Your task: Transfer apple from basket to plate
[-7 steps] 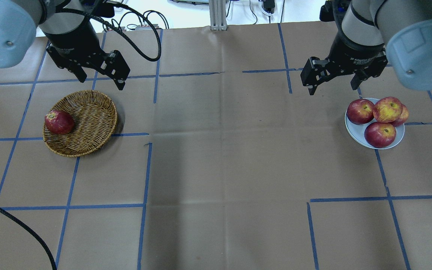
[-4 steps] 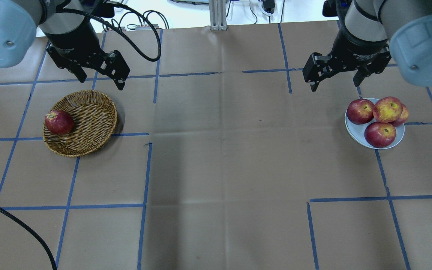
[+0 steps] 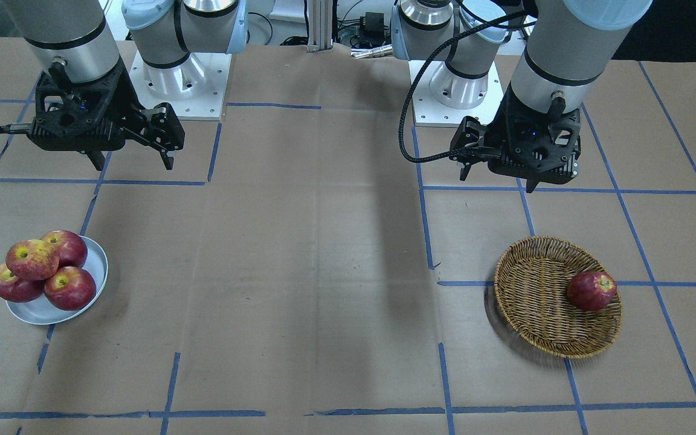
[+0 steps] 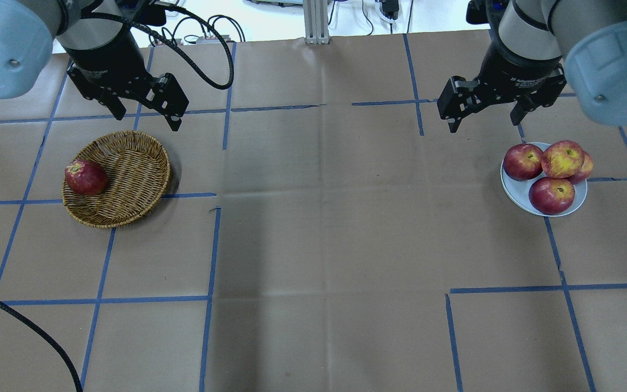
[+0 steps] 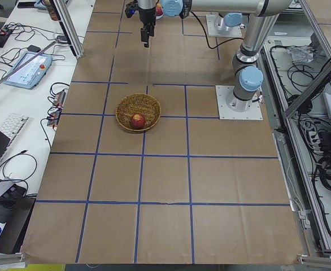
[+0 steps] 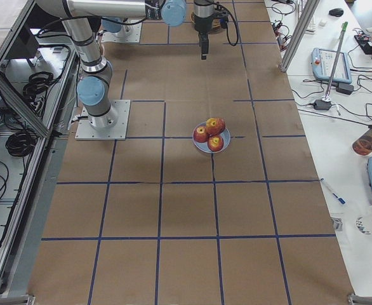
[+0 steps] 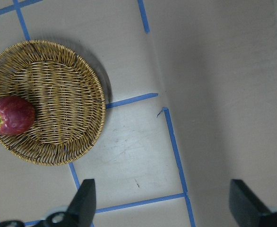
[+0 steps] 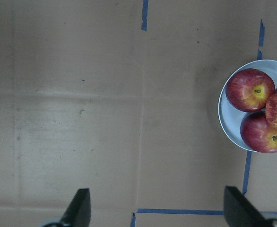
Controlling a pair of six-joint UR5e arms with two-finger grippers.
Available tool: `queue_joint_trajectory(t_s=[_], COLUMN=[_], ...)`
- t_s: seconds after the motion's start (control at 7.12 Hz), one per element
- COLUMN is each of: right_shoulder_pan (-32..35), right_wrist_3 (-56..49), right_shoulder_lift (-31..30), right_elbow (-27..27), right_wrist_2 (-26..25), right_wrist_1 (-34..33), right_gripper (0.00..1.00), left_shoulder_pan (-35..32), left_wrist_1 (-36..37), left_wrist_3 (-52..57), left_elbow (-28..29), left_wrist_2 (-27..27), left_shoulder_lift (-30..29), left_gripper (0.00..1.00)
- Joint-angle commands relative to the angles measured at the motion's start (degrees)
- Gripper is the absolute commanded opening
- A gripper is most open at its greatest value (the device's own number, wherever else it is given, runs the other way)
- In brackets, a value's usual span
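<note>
Left gripper (image 4: 147,118): jaws spread, empty, hanging just beyond the round brown woven wicker basket (image 4: 145,163), which holds one dark red apple (image 4: 86,177). Right gripper (image 4: 482,123): jaws spread, empty, near the small round pale bluish-white plate (image 4: 516,191). The paler pinkish-red, yellow-patched apple (image 4: 563,158) rests on that plate, atop three darker red apples (image 4: 552,195).

No legible text, white lettering on right end effector (image 4: 482,125), too blurred to read
</note>
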Motion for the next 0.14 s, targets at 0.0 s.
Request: queue_joint_trajectory(t_s=[0.0], right_shoulder_pan=[0.0], right_wrist_3=[0.0], right_shoulder_lift=[0.1], right_elbow=[0.1], right_wrist_2=[0.0], right_wrist_1=[-0.1], right_gripper=[1.0], left_shoulder_pan=[0.1], left_wrist_1=[0.3], left_wrist_3=[0.3], left_elbow=[-1.1], left_wrist_2=[0.0], left_shoulder_lift=[0.4], left_gripper=[0.99])
